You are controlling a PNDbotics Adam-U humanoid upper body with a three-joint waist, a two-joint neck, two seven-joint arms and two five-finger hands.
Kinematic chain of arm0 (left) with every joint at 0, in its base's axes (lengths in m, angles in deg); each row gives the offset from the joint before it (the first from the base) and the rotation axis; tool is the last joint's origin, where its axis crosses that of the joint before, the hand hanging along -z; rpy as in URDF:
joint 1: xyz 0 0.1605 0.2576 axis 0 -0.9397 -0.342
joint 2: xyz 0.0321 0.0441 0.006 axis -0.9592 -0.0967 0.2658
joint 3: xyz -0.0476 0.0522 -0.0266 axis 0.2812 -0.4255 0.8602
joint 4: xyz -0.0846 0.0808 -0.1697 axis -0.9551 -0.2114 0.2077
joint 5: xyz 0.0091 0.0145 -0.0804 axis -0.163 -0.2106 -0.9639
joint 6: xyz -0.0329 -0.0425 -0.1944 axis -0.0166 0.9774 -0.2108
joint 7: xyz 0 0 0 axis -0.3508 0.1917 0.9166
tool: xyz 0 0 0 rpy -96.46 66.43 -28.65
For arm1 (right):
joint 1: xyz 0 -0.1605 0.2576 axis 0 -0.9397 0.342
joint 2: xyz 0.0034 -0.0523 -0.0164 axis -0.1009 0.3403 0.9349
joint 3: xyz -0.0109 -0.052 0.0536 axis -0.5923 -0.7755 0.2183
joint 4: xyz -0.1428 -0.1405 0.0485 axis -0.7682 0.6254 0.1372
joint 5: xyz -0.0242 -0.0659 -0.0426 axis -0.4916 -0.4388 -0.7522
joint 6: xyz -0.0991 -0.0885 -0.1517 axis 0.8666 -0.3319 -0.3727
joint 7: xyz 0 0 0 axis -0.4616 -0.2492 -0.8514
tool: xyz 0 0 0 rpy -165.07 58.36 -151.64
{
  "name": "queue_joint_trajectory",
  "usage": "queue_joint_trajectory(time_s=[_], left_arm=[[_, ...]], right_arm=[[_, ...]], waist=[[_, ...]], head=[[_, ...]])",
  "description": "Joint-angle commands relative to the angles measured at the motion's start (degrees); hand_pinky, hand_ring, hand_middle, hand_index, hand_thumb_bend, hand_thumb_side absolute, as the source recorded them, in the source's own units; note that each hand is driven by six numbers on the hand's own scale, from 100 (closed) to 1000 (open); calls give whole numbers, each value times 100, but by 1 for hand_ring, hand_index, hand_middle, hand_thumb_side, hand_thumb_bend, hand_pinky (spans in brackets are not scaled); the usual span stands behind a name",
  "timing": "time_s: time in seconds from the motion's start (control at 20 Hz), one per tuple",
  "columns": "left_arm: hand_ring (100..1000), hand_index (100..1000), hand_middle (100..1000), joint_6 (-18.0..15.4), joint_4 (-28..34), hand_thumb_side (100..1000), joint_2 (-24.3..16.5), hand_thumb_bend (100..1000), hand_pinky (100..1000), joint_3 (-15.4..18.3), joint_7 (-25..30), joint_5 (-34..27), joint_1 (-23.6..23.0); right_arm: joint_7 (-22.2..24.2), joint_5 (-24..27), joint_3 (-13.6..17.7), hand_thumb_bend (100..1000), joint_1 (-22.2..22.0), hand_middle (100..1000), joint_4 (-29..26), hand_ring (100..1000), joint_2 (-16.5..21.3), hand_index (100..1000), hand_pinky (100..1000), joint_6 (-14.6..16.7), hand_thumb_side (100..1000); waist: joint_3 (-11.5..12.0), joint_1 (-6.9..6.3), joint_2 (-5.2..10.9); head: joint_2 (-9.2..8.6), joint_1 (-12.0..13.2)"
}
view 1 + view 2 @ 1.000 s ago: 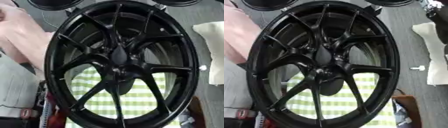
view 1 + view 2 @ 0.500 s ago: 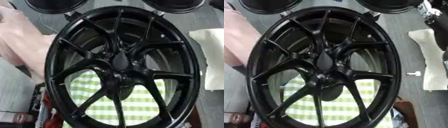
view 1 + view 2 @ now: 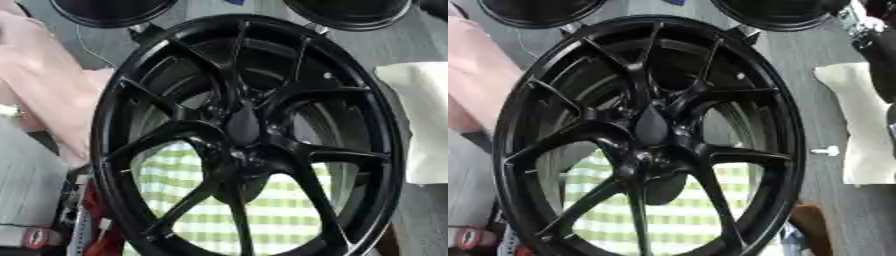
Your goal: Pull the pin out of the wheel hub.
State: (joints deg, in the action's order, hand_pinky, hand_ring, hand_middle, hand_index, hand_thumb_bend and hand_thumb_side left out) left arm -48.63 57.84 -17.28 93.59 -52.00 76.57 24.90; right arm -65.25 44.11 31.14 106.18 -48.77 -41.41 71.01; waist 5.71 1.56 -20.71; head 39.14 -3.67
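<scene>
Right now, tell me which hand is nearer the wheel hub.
Right, at a guess: no hand shows, but a dark shape, perhaps the right arm, lies right of the wheel hub, over the white cloth.

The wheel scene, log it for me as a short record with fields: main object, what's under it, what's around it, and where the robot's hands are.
main object: black spoked wheel, filling most of the view
hub: dark centre; no pin can be made out
under it: green and white checked cloth, seen between the spokes
right of it: pale cloth and a small white object on the grey surface
left of it: pink fabric
robot hands: none in view
</scene>
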Motion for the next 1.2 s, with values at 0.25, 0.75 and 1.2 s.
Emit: queue_joint_trajectory(time_s=[0.25, 0.75, 1.2], left_arm=[[762, 863, 756, 60, 275, 855, -101, 100, 913, 229, -113, 237, 36], [654, 777, 630, 28, 1445, 755, 166, 100, 866, 554, -1845, -1004, 322], [671, 797, 656, -751, 1850, 778, 1331, 100, 862, 501, -2470, -1794, 1078]], right_arm=[[-6, 29, 76, 266, 47, 514, -94, 704, 113, 628, 887, 18, 295], [-10, 33, 50, 258, 52, 515, -109, 704, 122, 628, 886, 52, 291], [-166, -88, 67, 252, 131, 516, -167, 704, 105, 629, 884, 143, 290]], waist=[[30, 8, 93], [-20, 75, 213], [50, 163, 158]], head=[[-34, -19], [87, 25], [-38, -22]])
